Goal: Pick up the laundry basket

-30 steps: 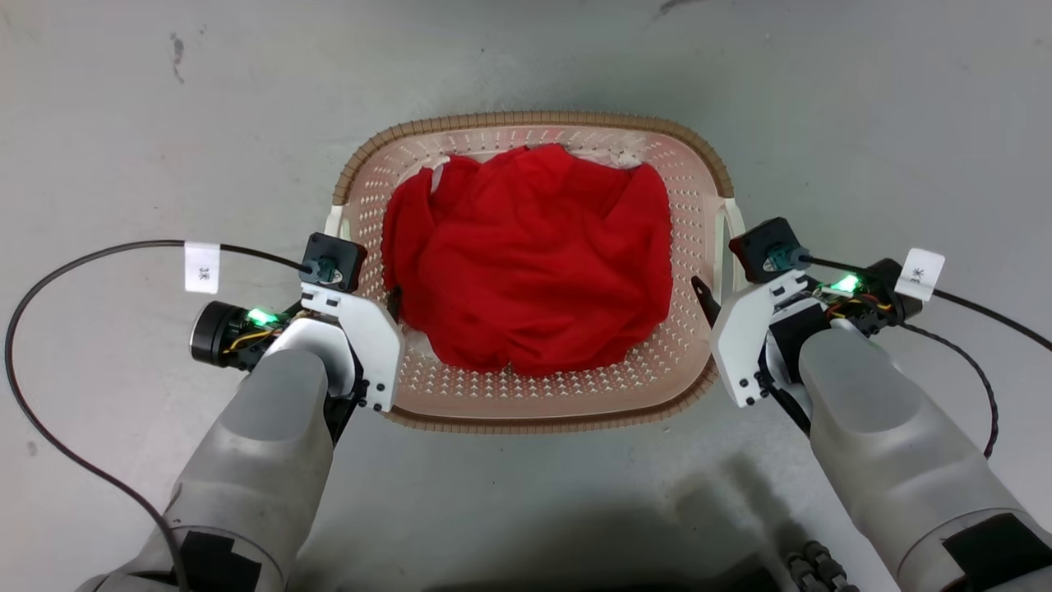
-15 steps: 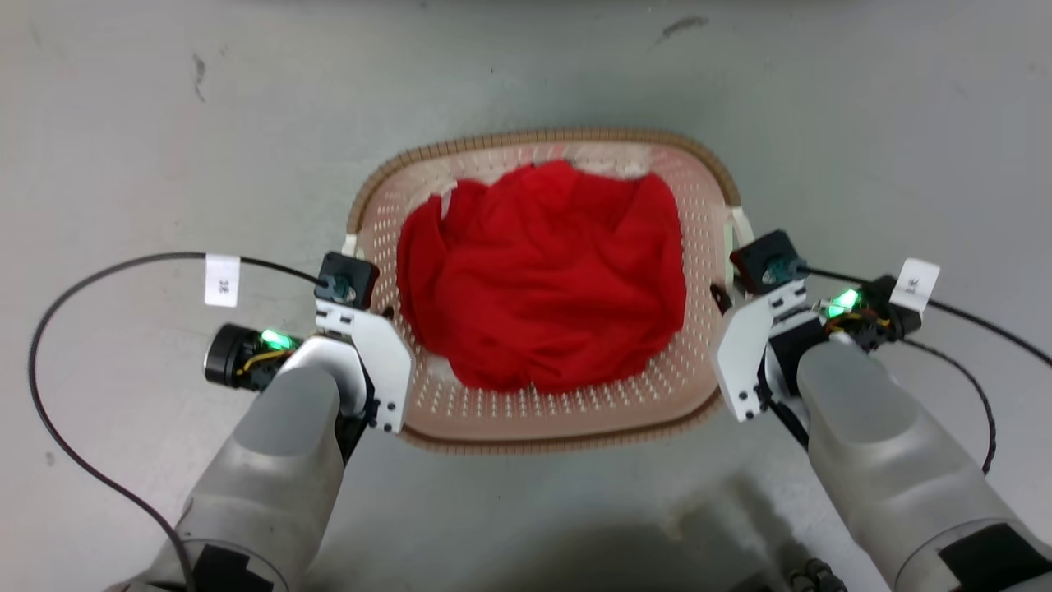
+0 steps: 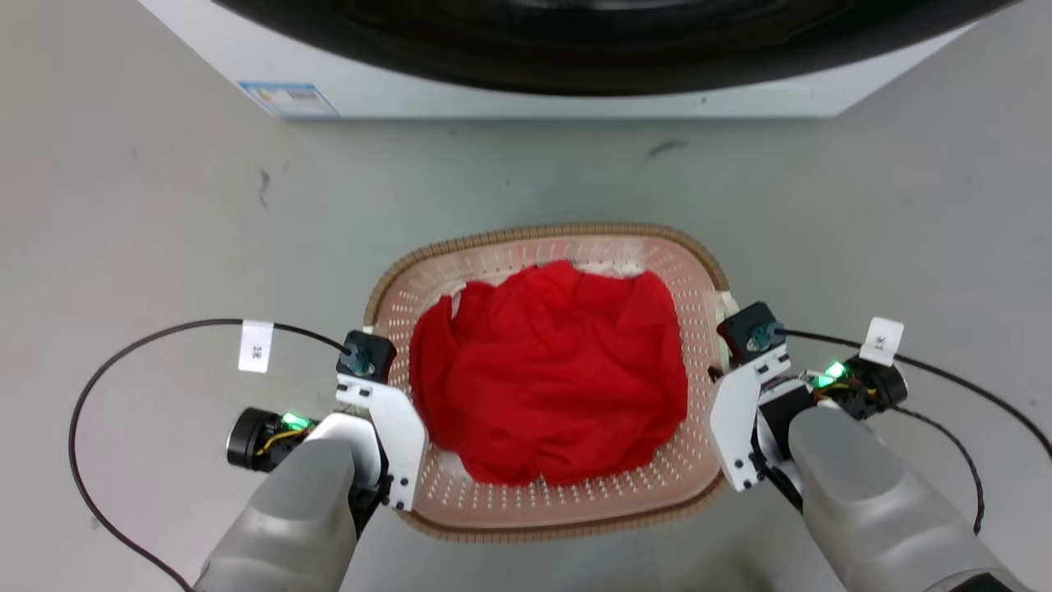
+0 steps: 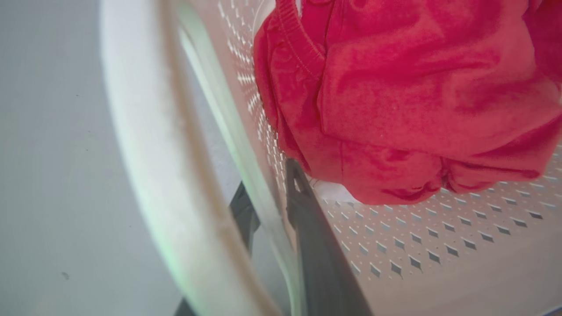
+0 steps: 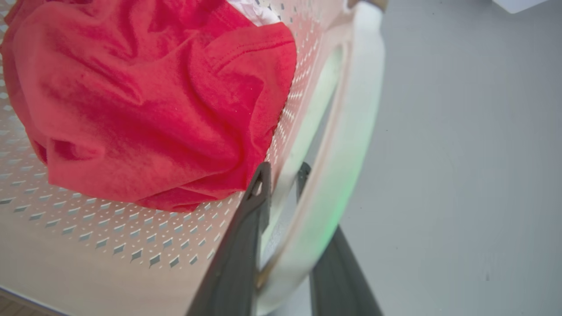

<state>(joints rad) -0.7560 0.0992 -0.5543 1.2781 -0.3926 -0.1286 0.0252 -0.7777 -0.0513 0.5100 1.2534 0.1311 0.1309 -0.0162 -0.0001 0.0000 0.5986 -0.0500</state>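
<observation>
The laundry basket (image 3: 542, 233) hangs just above the grey floor, cream with perforated walls and a brown woven-look rim, and a crumpled red garment (image 3: 551, 370) lies inside. My left gripper (image 3: 396, 403) clamps the basket's left wall: in the left wrist view one finger (image 4: 307, 219) is inside the wall and the other is outside, below the white handle (image 4: 145, 145). My right gripper (image 3: 722, 386) holds the right wall the same way, its fingers (image 5: 246, 228) pinching the wall under the white handle (image 5: 351, 145).
A white washer (image 3: 526, 94) with a dark round door fills the top of the head view, just beyond the basket. Black cables (image 3: 90, 395) loop out from both wrists over the floor.
The whole head view has shifted, bringing the washer into view at the top: the camera moved. The right gripper's inner finger, free inside the basket a second ago, now presses the wall.
</observation>
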